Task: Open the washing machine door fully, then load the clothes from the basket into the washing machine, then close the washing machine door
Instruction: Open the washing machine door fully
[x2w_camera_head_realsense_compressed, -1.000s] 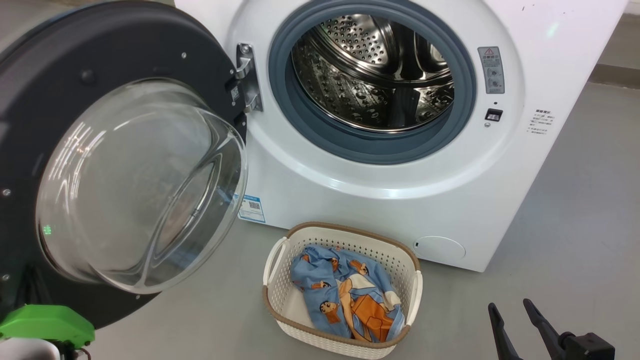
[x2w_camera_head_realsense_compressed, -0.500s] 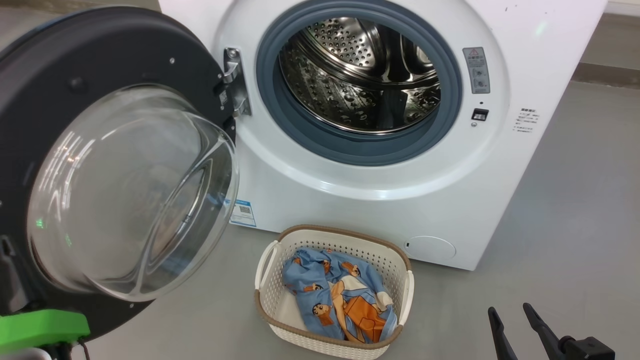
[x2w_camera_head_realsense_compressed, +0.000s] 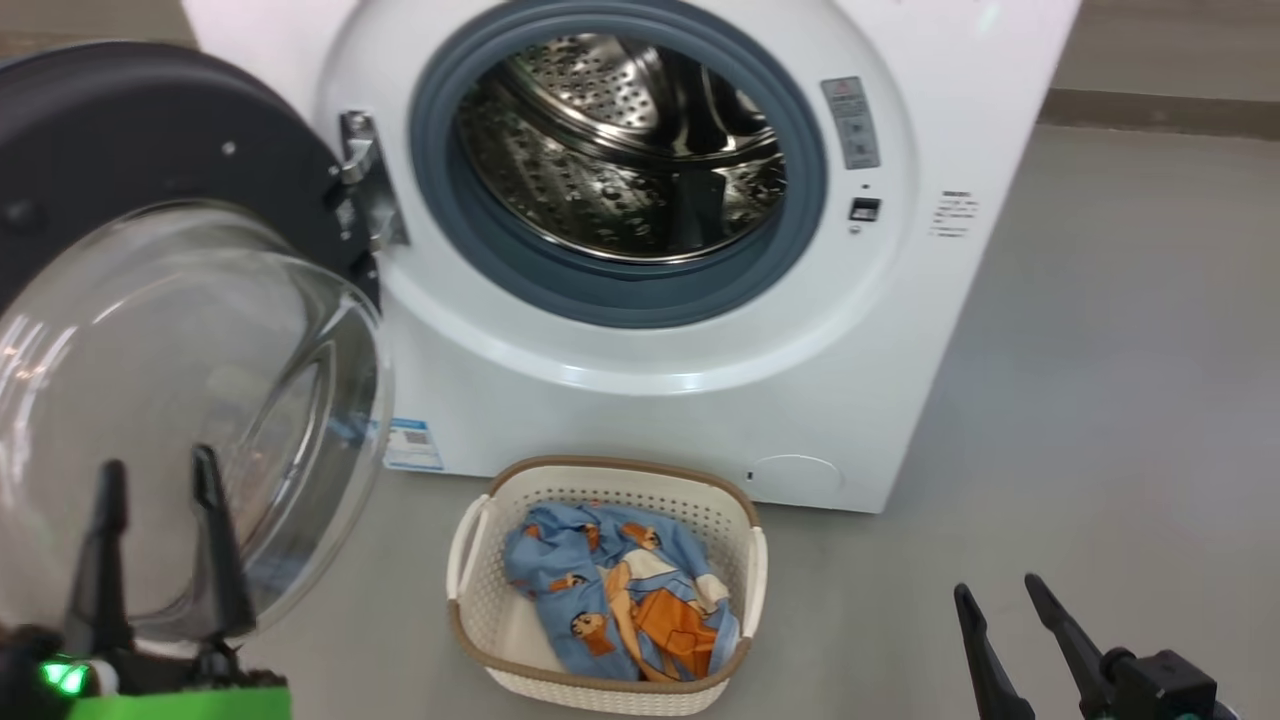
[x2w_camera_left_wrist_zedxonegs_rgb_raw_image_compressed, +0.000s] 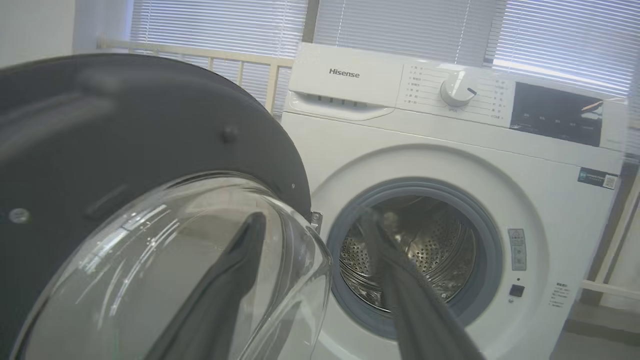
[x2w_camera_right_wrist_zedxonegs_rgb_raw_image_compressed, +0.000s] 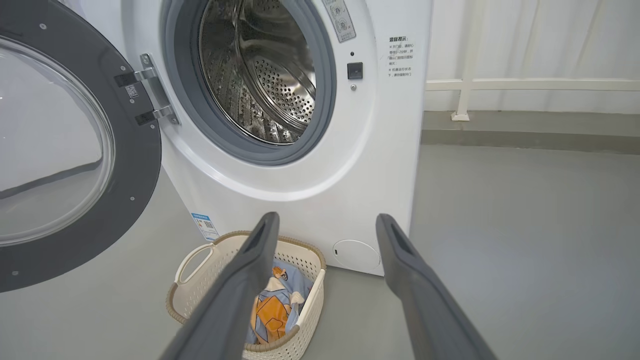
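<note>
Since the earlier frames the head camera has swung, sliding the scene leftward in its view, and the left end effector (x2w_camera_head_realsense_compressed: 160, 458) has risen into it, fingers spread and empty, just before the glass bowl of the door (x2w_camera_head_realsense_compressed: 150, 120), which stands wide open off the washer (x2w_camera_head_realsense_compressed: 650, 400); whether they touch the glass I cannot tell. The right end effector (x2w_camera_head_realsense_compressed: 996, 585) is open too, holding nothing. Between the two, nearer the right one and to its left, the basket (x2w_camera_head_realsense_compressed: 600, 468) sits on the floor (x2w_camera_head_realsense_compressed: 1100, 400) with the clothes (x2w_camera_head_realsense_compressed: 610, 590) inside.
</note>
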